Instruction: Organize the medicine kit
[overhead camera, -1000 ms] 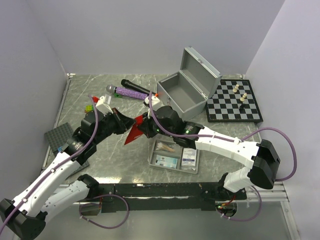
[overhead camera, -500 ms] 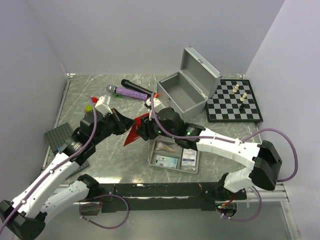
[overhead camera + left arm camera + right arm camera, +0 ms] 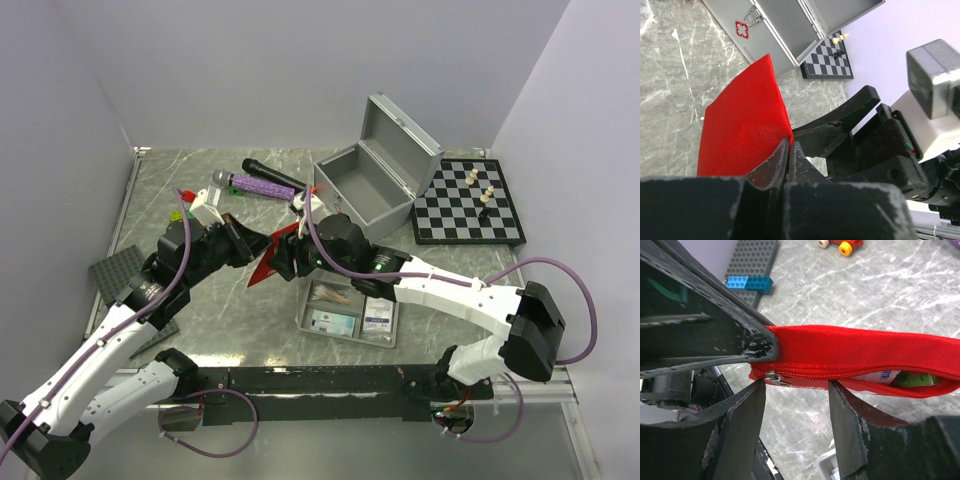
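Note:
The red pouch (image 3: 266, 264) hangs above the table between both arms. My left gripper (image 3: 789, 142) is shut on one corner of the red pouch (image 3: 740, 120). My right gripper (image 3: 796, 386) is open just below the pouch's zipper edge (image 3: 865, 352), with the zipper pull (image 3: 774, 377) by its left fingertip. The zipper is partly open and small medicine packets (image 3: 905, 377) show inside. The silver-grey case (image 3: 365, 185) stands behind with its lid up. The grey divided tray (image 3: 303, 318) lies in front, holding packets (image 3: 335, 322).
A chessboard (image 3: 470, 205) with a few pieces lies to the right of the case. A black microphone (image 3: 270, 173) and a purple stick (image 3: 262, 186) lie at the back. A dark studded plate (image 3: 122, 272) with a blue brick (image 3: 749, 284) sits at the left.
My right gripper has gone from shut to open and let go at the pouch's zipper edge, hardly moving. The left gripper keeps its hold on the pouch.

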Motion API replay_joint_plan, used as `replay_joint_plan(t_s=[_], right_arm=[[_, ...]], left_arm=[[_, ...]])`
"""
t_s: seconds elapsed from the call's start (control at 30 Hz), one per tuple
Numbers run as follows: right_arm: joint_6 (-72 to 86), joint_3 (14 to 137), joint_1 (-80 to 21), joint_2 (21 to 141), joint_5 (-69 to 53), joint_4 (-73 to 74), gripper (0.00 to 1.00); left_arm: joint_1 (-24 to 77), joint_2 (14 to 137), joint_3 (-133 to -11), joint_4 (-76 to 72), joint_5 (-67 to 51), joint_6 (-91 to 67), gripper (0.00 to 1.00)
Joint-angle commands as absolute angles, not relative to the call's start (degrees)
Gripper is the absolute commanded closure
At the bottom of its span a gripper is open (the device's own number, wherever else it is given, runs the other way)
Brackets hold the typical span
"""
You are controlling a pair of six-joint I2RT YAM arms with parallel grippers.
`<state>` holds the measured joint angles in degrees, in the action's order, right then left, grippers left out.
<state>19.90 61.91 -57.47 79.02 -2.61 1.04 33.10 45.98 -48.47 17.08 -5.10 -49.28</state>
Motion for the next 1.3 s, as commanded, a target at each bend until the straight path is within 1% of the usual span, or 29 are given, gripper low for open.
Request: replay_joint_plan(t_s=[0.0,0.07,0.1,0.23,0.47,0.63,0.73,1.27], right_arm=[[20.0,63.2,-56.8,75.8,-2.3,-4.0,0.4],[20.5,63.0,-56.3,75.6,-3.0,-4.7,0.41],[20.6,62.8,-56.3,75.4,-3.5,-5.4,0.44],[21.0,63.4,-55.7,76.1,-5.1,-5.3,0.58],[21.4,63.1,-55.5,75.9,-5.3,-5.5,0.74],[21.0,62.8,-55.4,75.6,-4.6,-4.5,0.88],[20.8,62.2,-55.3,75.1,-3.8,-3.8,1.0],[20.7,56.7,-53.3,70.8,-2.4,-3.6,1.0]], left_arm=[[33.7,45.8,-51.0,14.2,-6.5,-50.4,0.99],[33.8,46.0,-51.0,14.2,-6.8,-50.4,0.99],[33.9,46.0,-51.0,14.2,-6.7,-50.4,0.99],[34.1,45.9,-50.9,13.9,-6.7,-50.6,0.99],[34.4,45.9,-51.0,14.2,-6.4,-50.5,0.99],[34.4,45.5,-51.0,14.6,-6.1,-50.2,0.99],[34.3,45.0,-51.0,14.9,-5.7,-49.9,0.99],[34.4,43.2,-50.3,16.3,-4.8,-48.3,0.99]])
